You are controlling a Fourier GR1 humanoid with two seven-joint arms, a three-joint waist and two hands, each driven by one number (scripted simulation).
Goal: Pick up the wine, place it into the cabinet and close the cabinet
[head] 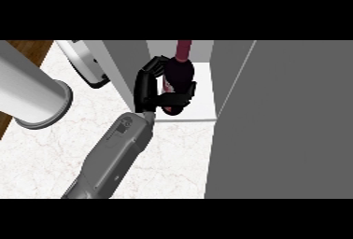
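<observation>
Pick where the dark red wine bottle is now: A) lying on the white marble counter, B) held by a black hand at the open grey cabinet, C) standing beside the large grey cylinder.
B: the black hand curls round the dark red wine bottle at the open grey cabinet.

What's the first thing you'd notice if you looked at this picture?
First the black left hand at the picture's middle, fingers curled round a dark wine bottle, holding it inside the open cabinet above its white shelf. Next, the big grey cabinet door fills the right side. A large white cylinder lies at the left edge.
</observation>
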